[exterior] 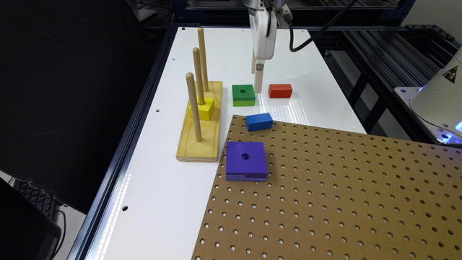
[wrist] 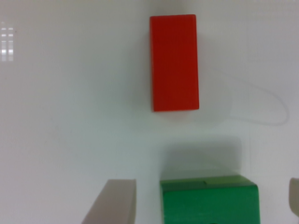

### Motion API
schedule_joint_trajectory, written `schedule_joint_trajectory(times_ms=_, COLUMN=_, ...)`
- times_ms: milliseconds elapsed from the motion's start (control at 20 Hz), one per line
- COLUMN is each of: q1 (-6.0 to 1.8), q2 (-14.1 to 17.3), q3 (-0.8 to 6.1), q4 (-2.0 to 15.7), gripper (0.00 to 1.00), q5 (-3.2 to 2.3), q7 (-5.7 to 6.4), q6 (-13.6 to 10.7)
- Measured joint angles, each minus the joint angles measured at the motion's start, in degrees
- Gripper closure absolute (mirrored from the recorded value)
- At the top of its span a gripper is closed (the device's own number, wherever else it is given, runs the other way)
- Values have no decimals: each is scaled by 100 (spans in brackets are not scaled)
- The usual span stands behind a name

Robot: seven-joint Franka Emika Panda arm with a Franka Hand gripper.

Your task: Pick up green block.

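white tabletop (exterior: 223, 224) carries the whole layout, with a brown pegboard (exterior: 343, 195) laid over its near corner at an angle. on the pegboard sits a purple square block (exterior: 246, 160), with a blue block (exterior: 258, 121) at the board's edge, both away from the work in hand. a yellow wooden peg stand (exterior: 200, 126) lies toward the exterior view's left, a yellow block (exterior: 202, 108) threaded on its middle peg. the green block (exterior: 243, 95) rests flat on the bare white surface between that stand and a red block (exterior: 280, 91), dark face and centre hole up, apart from both. the gripper (wrist: 205, 200) hangs low over it, spread wide with one finger (wrist: 114, 203) off each side of the green block (wrist: 208, 200), neither touching. judgement: this straddle is set for closing on the block's two flat sides; the red block (wrist: 174, 63) stands clear of the closing path.
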Motion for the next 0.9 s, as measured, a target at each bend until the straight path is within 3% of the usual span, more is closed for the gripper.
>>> schedule_joint_trajectory(times_ms=500, q1=4, q2=22, q3=10, q4=-67, gripper=0, q5=0, q7=0, q6=69)
schedule_joint_trajectory(times_ms=900, q1=6, q2=98, q3=55, q4=40, gripper=0, q5=0, q7=9, q6=181)
